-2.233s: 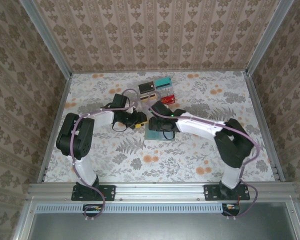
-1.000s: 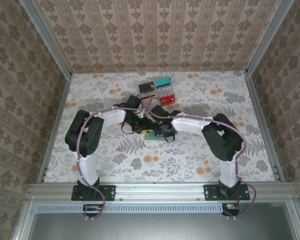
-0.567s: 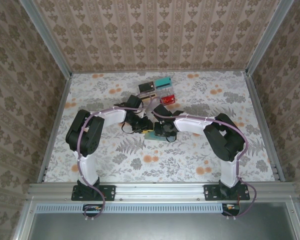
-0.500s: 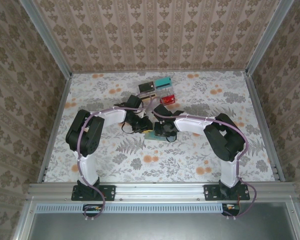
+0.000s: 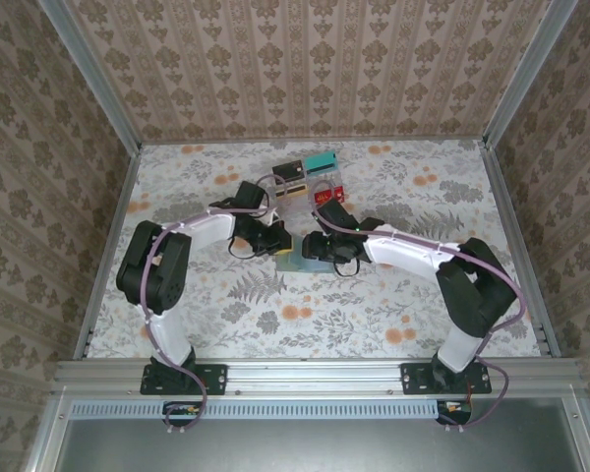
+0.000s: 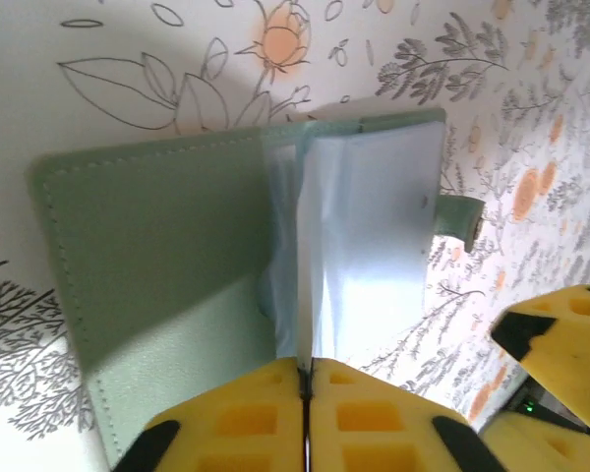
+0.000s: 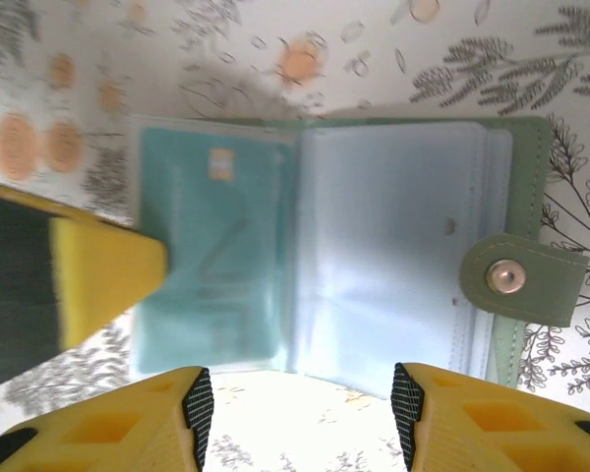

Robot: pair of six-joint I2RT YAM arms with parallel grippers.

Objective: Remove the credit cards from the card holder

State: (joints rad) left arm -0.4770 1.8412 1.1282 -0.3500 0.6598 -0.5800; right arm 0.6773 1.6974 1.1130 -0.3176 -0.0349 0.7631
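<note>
The grey-green card holder (image 6: pixel 167 256) lies open on the floral table, between the two grippers in the top view (image 5: pixel 292 262). My left gripper (image 6: pixel 307 372) is shut on the edge of one of its pale clear sleeve pages (image 6: pixel 369 246), holding that page upright. A teal credit card (image 7: pixel 211 261) sits inside the left sleeve pocket of the card holder (image 7: pixel 521 147). My right gripper (image 7: pixel 300 413) hovers open just over the holder's near edge, with nothing between its fingers. The strap with a metal snap (image 7: pixel 506 277) sticks out on the right.
At the back of the table lie a dark card (image 5: pixel 288 172), a teal card (image 5: pixel 322 160) and a red card (image 5: pixel 327 196) around small clear boxes (image 5: pixel 293 194). The two grippers (image 5: pixel 275 240) (image 5: pixel 320 248) are close together. Metal rails edge the table.
My right gripper is still open. Both arms have shifted, the right elbow swinging out to the right. The left gripper closed on the sleeve page.
</note>
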